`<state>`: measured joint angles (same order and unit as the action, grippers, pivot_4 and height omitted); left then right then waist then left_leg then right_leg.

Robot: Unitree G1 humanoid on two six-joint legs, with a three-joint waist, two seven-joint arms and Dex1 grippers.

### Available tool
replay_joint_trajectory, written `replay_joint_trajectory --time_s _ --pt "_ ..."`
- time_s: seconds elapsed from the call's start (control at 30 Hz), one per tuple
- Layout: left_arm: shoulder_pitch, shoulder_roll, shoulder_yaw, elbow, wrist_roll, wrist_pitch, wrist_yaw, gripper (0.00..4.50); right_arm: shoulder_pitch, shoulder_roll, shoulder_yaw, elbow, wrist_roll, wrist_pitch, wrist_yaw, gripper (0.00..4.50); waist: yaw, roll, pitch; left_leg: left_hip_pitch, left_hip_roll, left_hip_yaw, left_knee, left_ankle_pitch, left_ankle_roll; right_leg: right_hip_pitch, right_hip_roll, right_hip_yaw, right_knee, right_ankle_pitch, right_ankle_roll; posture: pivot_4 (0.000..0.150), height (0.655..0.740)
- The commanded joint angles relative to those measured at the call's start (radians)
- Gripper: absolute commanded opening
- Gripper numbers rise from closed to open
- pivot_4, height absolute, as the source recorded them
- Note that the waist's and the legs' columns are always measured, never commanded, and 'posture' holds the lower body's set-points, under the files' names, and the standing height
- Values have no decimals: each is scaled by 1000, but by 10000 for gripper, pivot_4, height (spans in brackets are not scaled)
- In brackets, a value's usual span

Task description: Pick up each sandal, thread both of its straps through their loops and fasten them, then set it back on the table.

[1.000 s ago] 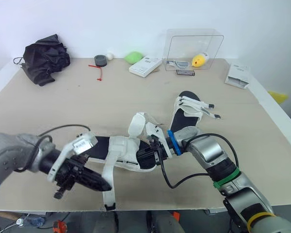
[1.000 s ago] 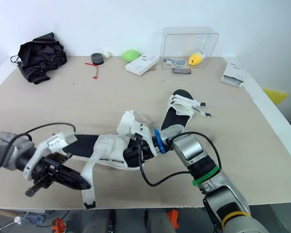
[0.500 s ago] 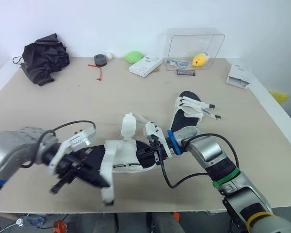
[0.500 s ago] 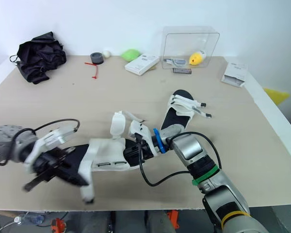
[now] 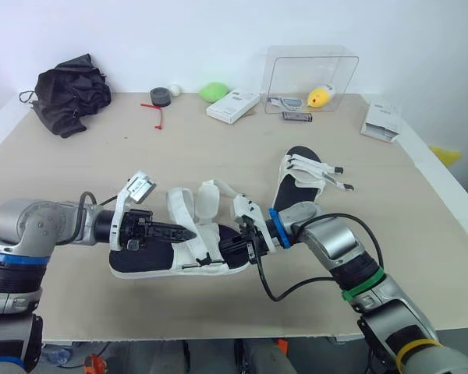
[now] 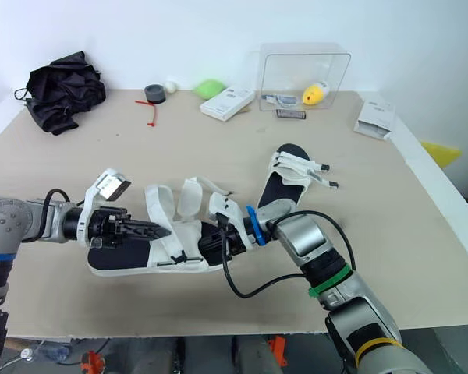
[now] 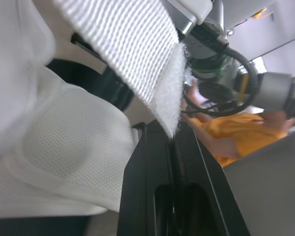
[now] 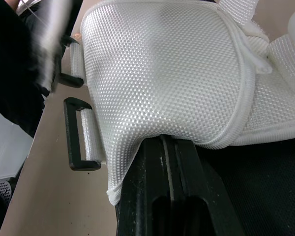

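Holding the near sandal (image 5: 179, 261) at the front of the table (image 5: 218, 156) with both arms, both near the middle. Clamps shut with the right gripper (image 5: 246, 243) on the edge of the white mesh flap (image 8: 157, 73) at mid-foot, just beside the black plastic loop (image 8: 81, 140). Pinches closed with the left gripper (image 5: 183, 231), seemingly on the strap (image 5: 179, 210) near its fuzzy fastening end, though hard to confirm with the webbing lying across the fingertips. Looks light and easy to lift, with a sole firm enough to keep its shape yet free to swing when hung from fabric alone. Bends and twists readily in the mesh and webbing, so probably best taken close to the strap tip for threading, with the other hold near the loop to steady it. Likely clings to itself at the hook-and-loop patches, so worth steering the tip clear of the upper. Leaves the second sandal (image 5: 306, 185) lying flat farther back on the right, apart from both grippers.
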<state>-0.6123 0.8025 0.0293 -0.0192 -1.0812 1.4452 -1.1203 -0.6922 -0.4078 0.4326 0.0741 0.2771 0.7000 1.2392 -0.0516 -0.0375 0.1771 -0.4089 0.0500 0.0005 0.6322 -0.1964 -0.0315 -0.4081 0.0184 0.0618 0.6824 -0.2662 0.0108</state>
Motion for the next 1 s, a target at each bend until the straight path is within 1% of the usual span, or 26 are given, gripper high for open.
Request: replay_joint_trajectory --time_s 0.03,0.23,0.37,0.53,0.67,0.83,1.0 --pt "-26 56 -9 -15 -4 -2 -72 389 15 -1 24 8 -12 16 -9 0 -1 0 0 0 0 0 0 0 0 0 0 0 0 0 0 1500 7400" --pt "-74 69 -87 89 112 -96 -120 389 20 2 26 5 -12 15 -11 0 0 0 0 0 0 0 -1 0 0 0 0 0 0 0 -1 1500 7400" --pt "-91 76 -152 107 176 -152 -184 389 21 3 25 3 -11 15 -13 0 0 0 0 0 0 0 -1 0 0 0 0 0 0 0 -1 1500 7400" --pt "-110 86 -205 109 216 -181 -253 389 22 3 25 1 -12 17 -15 0 0 0 0 0 0 0 -1 0 0 -1 1 0 0 -1 -1 1500 7400" --pt "-98 133 -260 69 258 -219 -328 389 28 0 24 -6 -10 20 -17 0 0 0 0 0 0 0 -1 0 0 -1 1 0 0 -1 -1 1500 7400" --pt "-145 129 -275 132 296 -234 -360 389 28 4 26 -4 -11 18 -17 0 0 0 0 0 1 -1 -2 0 0 -1 1 0 0 -2 -2 1500 7400" --pt "-168 129 -295 147 326 -240 -397 389 25 7 27 1 -12 15 -17 0 0 0 0 0 1 0 -2 0 0 -1 2 0 0 -2 -2 1500 7400"
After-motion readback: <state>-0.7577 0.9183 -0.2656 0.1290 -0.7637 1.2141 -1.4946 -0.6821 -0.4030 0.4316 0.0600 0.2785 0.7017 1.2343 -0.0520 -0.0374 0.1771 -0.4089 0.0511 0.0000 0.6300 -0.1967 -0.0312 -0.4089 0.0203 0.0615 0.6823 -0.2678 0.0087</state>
